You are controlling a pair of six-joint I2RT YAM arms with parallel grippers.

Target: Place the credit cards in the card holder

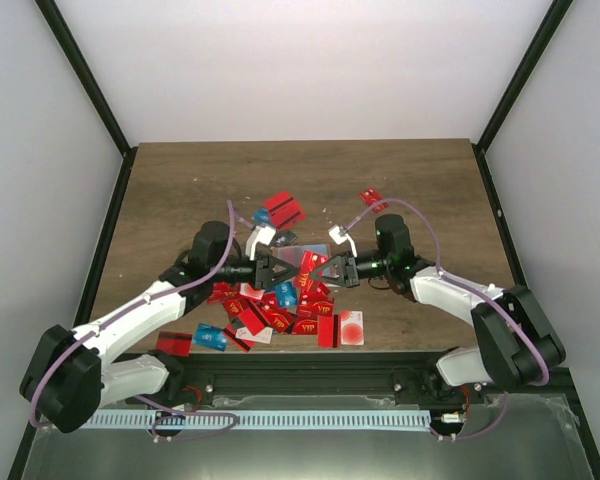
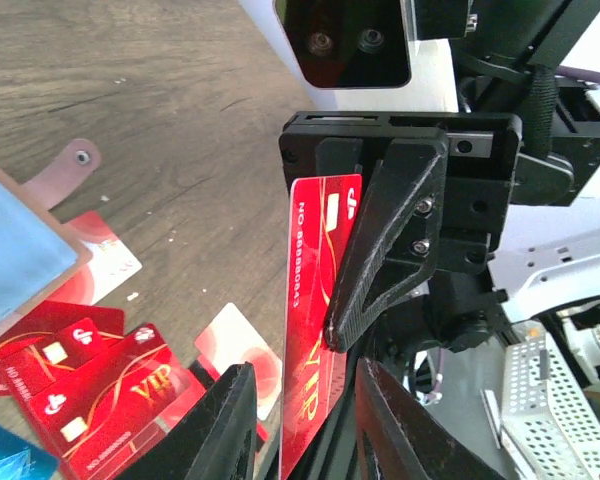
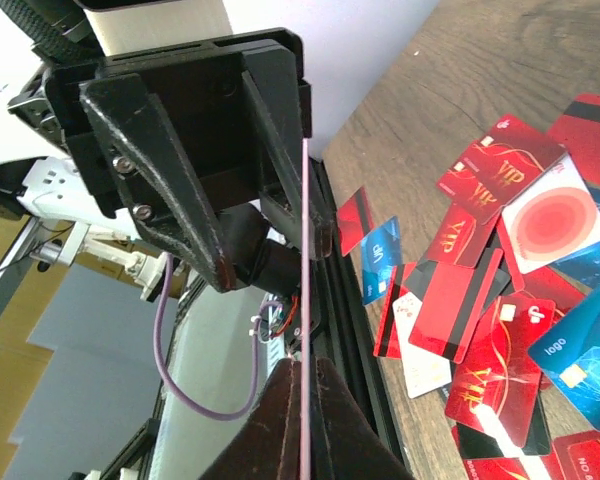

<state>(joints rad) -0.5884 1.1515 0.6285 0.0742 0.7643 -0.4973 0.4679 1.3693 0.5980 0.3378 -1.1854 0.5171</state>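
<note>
A red VIP credit card (image 2: 320, 300) stands on edge between the two arms above the table. My right gripper (image 3: 305, 368) is shut on it; the card shows edge-on as a thin pink line. One right finger (image 2: 390, 240) presses its face. My left gripper (image 2: 305, 378) is open round the card's other end, with a gap on the left side. The two grippers meet nose to nose, left gripper (image 1: 283, 270) facing right gripper (image 1: 328, 268). The card holder (image 2: 10, 260), brown-rimmed with a pale blue face and a snap tab (image 2: 75, 160), lies at the left wrist view's left edge. Several loose credit cards (image 1: 280, 305) lie heaped below.
A white card with a red dot (image 1: 351, 327) lies at the pile's right end. Red cards (image 1: 283, 210) rest further back, one more (image 1: 372, 197) to the right. Blue and red cards (image 1: 210, 337) lie by the near edge rail (image 1: 310, 360).
</note>
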